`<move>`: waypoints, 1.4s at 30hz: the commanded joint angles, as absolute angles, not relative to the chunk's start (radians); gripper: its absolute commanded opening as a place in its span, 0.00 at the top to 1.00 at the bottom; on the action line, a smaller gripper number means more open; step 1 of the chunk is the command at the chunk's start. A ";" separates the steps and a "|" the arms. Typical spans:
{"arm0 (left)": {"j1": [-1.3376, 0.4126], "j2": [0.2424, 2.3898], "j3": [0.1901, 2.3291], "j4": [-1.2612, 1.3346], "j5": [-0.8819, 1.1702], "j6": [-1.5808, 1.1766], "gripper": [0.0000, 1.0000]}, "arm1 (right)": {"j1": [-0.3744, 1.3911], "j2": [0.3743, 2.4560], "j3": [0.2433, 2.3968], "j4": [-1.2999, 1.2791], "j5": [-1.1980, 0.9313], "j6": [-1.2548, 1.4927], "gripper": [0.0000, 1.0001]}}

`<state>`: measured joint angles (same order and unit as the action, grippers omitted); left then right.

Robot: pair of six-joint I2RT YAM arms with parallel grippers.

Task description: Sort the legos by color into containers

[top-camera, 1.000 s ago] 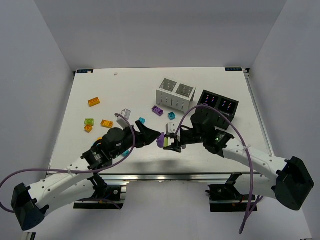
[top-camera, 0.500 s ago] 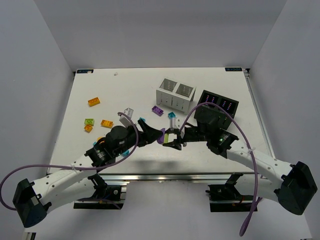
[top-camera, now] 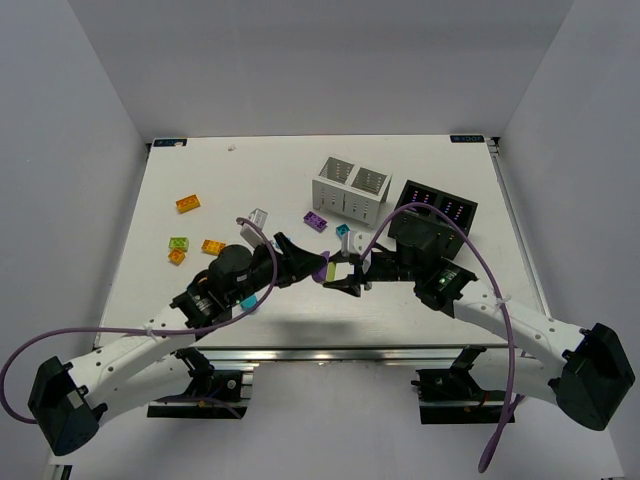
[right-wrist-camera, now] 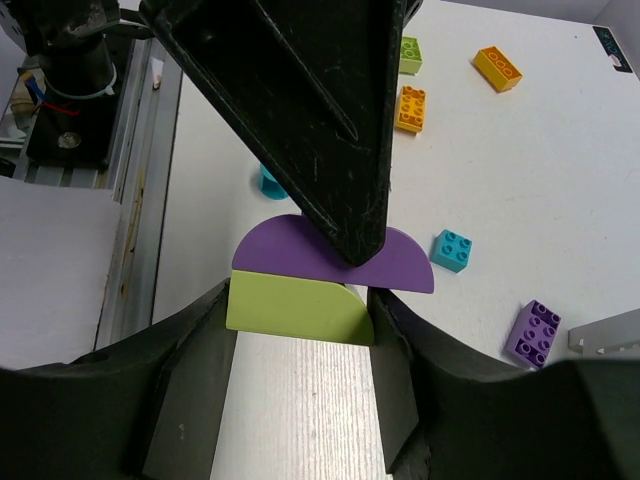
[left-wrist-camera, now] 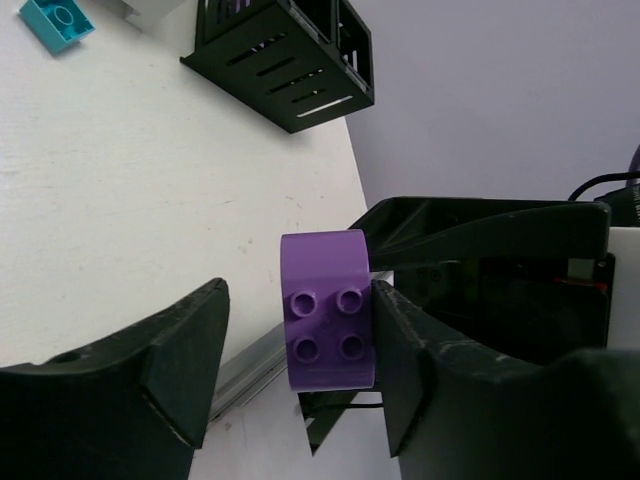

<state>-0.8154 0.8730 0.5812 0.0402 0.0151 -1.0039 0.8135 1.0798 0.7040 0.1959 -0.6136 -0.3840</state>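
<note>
Between the fingers (right-wrist-camera: 190,370) of the right gripper (right-wrist-camera: 300,335) a lime green brick (right-wrist-camera: 290,308) is clamped on both flanks and held clear of the table (right-wrist-camera: 520,180). A purple rounded brick (right-wrist-camera: 405,270) is seated against its upper face. The left gripper (left-wrist-camera: 298,335) is positioned astride that purple rounded brick. One finger is pressed to the brick's side and the other is seen standing apart from it, so the jaws are recorded as partly spread and not clamped. The two grippers are placed tip to tip.

Beyond the right gripper the black container (top-camera: 437,212) is noted, with the white container (top-camera: 350,187) just beside it. A loose purple brick (top-camera: 316,222) and a cyan brick (top-camera: 343,230) are found between the tips and the white container. Orange bricks (top-camera: 187,203) and a loose lime brick (top-camera: 179,243) are scattered well off the left gripper's outer side.
</note>
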 commanded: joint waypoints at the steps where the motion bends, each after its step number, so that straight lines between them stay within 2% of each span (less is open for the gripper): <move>1: -0.801 0.877 0.609 0.054 0.066 -1.009 0.34 | 0.813 1.074 0.698 0.290 -0.607 -0.367 1.00; 12: -0.756 0.922 0.603 0.112 0.169 -1.029 0.53 | 0.808 1.075 0.687 0.308 -0.588 -0.351 1.00; 15: -0.742 0.943 0.606 0.126 0.207 -1.029 0.63 | 0.801 1.080 0.689 0.311 -0.581 -0.344 1.00; 19: -0.718 0.954 0.610 0.130 0.247 -1.023 0.84 | 0.781 1.085 0.695 0.301 -0.580 -0.338 1.00; 22: -0.693 0.946 0.615 0.115 0.259 -1.014 0.89 | 0.753 1.081 0.698 0.287 -0.581 -0.337 1.00; 23: -0.668 0.942 0.624 0.112 0.271 -1.005 0.94 | 0.747 1.080 0.696 0.278 -0.584 -0.341 1.00; 32: -0.528 0.962 0.687 0.054 0.374 -0.940 0.98 | 0.700 1.043 0.675 0.230 -0.584 -0.359 1.00; 38: -0.505 1.069 0.753 0.118 0.428 -0.927 0.98 | 0.640 1.005 0.727 0.152 -0.511 -0.388 1.00; 42: -0.505 1.212 0.839 0.192 0.472 -0.916 1.00 | 0.451 1.032 0.840 0.026 -0.528 -0.396 1.00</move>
<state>-0.5091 1.1496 0.7712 0.1181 0.4133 -0.9428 0.5575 1.0321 0.7372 0.0971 -0.5449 -0.3775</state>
